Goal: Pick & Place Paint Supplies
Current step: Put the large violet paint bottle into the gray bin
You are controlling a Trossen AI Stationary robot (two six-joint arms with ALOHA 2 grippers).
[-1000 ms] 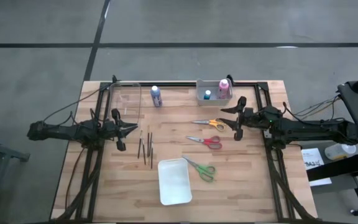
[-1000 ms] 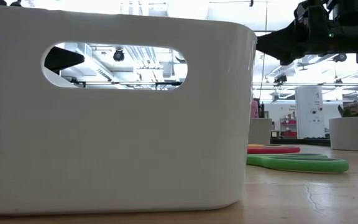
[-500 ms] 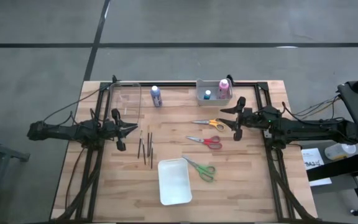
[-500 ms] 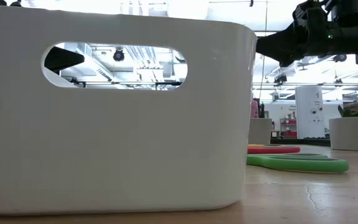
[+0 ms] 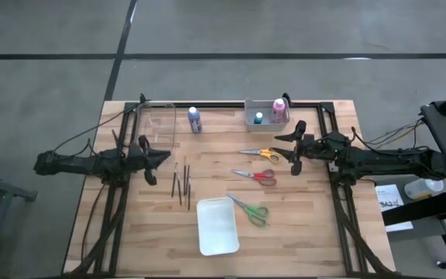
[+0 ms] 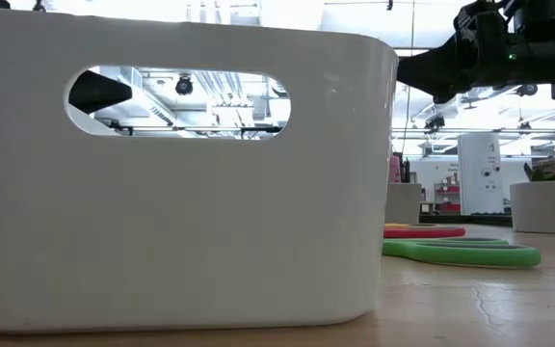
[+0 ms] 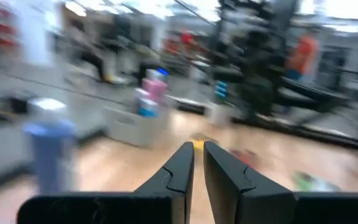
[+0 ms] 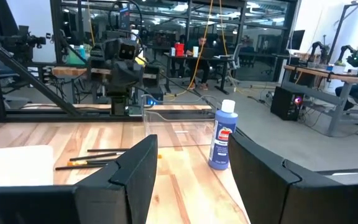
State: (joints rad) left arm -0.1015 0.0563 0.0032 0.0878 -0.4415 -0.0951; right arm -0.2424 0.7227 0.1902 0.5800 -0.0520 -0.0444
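left pincer [image 5: 163, 157] hovers nearly closed, empty, just left of the brushes [image 5: 182, 183]; right pincer [image 5: 292, 145] hangs half open (holding nothing) right of the orange scissors [image 5: 260, 153].

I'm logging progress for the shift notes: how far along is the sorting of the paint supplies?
Looks done: the pink bottle and a teal bottle stand in the small grey bin. In hand: nothing; the left gripper is nearly shut and empty, the right gripper open and empty. Left: the blue bottle, brushes and the orange, red and green scissors lie on the table; the white bin looks empty.
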